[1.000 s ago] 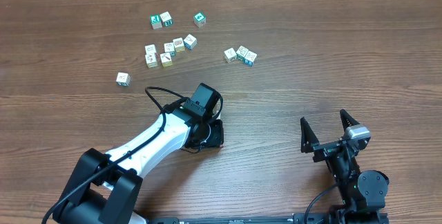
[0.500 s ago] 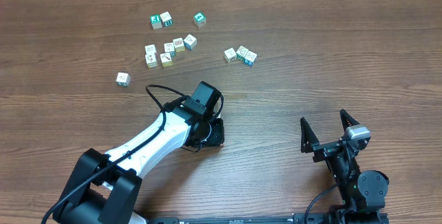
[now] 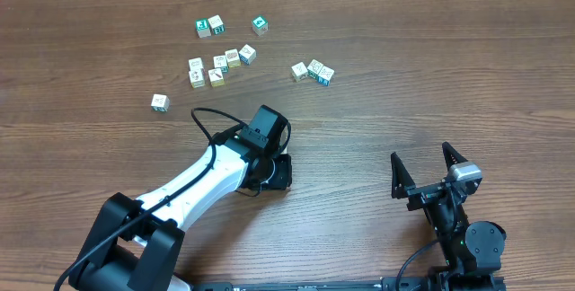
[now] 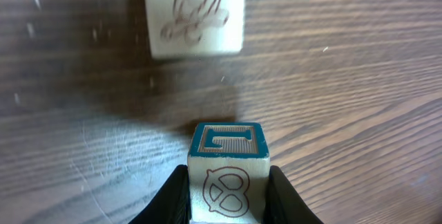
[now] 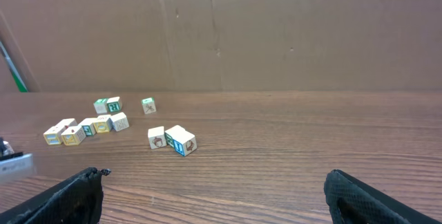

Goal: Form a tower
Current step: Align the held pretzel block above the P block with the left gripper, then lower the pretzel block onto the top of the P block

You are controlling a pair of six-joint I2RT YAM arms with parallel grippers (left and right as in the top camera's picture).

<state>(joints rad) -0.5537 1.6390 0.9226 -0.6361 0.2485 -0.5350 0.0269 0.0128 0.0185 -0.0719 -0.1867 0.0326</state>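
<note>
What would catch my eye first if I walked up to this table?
Probably the left hand, at the end of a white arm stretched to mid-table, shut on a small cream cube with a teal-printed top. Then the scatter of little printed cubes on the far side, and the right hand open near the front edge.

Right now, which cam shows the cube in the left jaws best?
Left wrist. The cube sits bottom centre, clamped between the jaws, its teal-framed face and a ring-marked face readable. Overhead, the left gripper covers it entirely. The right wrist view shows only distant loose cubes, not this one.
</note>
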